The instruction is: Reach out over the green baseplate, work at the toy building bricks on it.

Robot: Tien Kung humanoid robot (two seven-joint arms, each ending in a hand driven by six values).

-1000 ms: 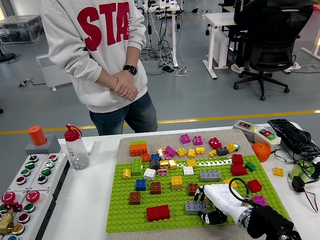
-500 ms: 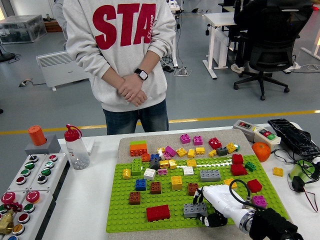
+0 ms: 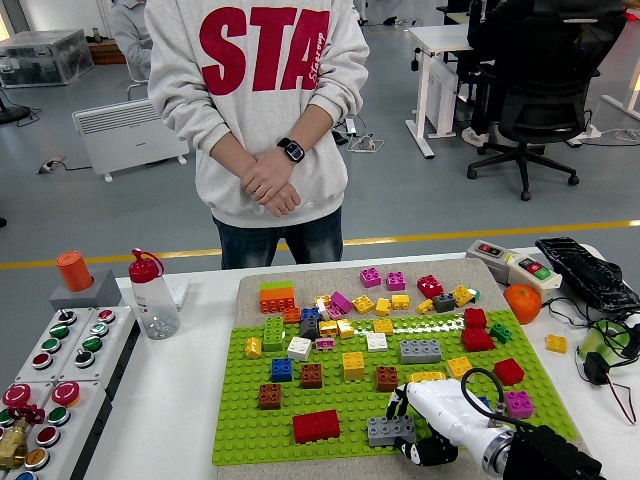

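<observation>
Since a second ago, the right hand [image 3: 425, 425] is drawing back toward the near edge of the green baseplate [image 3: 255, 425], and the long grey brick [image 3: 390, 431] is travelling with it, now sitting at the plate's near edge, just right of the red brick [image 3: 316, 426]. White fingers [image 3: 398, 403] are curling over the brick's right end and appear to be clamped on it, though the thumb side underneath is partly hidden, so how firm the hold is cannot be told. No left hand is showing. Farther in on the baseplate, two brown bricks [image 3: 312, 375] and a blue brick [image 3: 281, 369] are standing left of a yellow brick [image 3: 353, 365], and a second grey brick [image 3: 420, 350] is lying beyond the hand. Past the plate's far edge, loose bricks are scattering across a beige mat, with an orange-and-green stack [image 3: 277, 296] at its left. At the table's far side, the person, who has been stepping to the picture's right, is standing with hands [image 3: 272, 185] clasped, touching nothing. Judging from here, the grip is covering only one end of the brick, so it could pivot or slip free, and any further pull toward the robot could carry it off the baseplate's edge.
</observation>
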